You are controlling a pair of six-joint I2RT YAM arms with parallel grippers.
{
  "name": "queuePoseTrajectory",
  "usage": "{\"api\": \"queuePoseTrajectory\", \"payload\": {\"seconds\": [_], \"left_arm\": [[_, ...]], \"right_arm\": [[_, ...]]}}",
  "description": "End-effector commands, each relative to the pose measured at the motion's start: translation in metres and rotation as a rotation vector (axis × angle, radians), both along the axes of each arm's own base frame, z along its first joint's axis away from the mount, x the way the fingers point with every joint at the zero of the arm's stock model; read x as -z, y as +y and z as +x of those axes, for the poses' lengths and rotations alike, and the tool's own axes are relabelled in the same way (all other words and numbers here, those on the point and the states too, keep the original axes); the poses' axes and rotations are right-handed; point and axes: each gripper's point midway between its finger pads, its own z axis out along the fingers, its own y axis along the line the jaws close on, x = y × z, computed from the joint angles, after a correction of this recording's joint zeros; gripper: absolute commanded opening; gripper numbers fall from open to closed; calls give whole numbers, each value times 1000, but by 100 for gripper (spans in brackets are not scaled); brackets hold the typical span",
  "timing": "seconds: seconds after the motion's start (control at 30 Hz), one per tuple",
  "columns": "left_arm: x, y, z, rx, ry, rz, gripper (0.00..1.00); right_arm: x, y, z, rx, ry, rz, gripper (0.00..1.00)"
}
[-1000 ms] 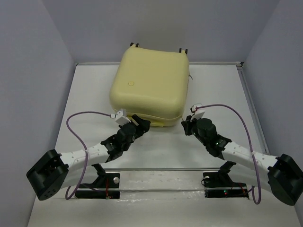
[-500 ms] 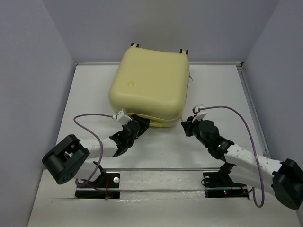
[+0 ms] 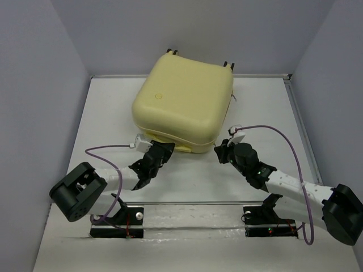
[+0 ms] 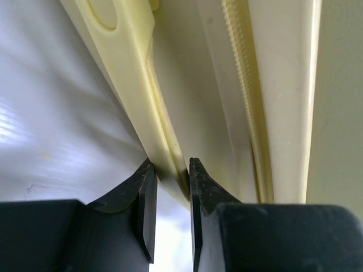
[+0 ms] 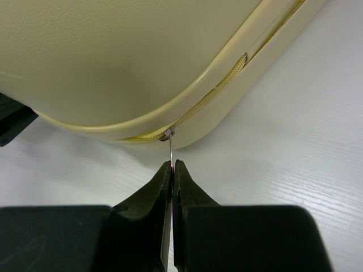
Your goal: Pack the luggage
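Note:
The luggage (image 3: 184, 99), a pale yellow hard-shell suitcase, lies closed and slightly turned at the middle back of the white table (image 3: 102, 113). My left gripper (image 3: 165, 146) is at its near edge, left of centre. In the left wrist view the left gripper (image 4: 170, 167) is shut on the thin edge of the yellow handle (image 4: 133, 68). My right gripper (image 3: 220, 150) is at the near right corner. In the right wrist view the right gripper (image 5: 172, 164) is shut on the metal zipper pull (image 5: 169, 144), where the zipper (image 5: 227, 79) rounds the corner.
Grey walls (image 3: 45, 85) close in the table on the left, back and right. Small black wheels (image 3: 228, 64) stick out at the suitcase's far edge. Purple cables (image 3: 108, 153) loop beside both arms. The arm bases (image 3: 119, 218) sit at the near edge.
My left gripper has closed onto the handle edge. The suitcase has turned a little clockwise, its far side shifting right. The right gripper kept its hold on the zipper pull.

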Motion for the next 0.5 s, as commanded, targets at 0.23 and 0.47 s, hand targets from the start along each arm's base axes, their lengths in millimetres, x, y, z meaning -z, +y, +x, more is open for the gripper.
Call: {"api": "queuePoseTrajectory", "payload": {"seconds": [0.23, 0.47], "left_arm": [[-20, 33, -7, -11, -134, 188, 6], [-20, 39, -9, -16, -135, 213, 6]], "right_arm": [[-14, -58, 38, 262, 1, -49, 7], [-18, -67, 34, 282, 9, -36, 7]]}}
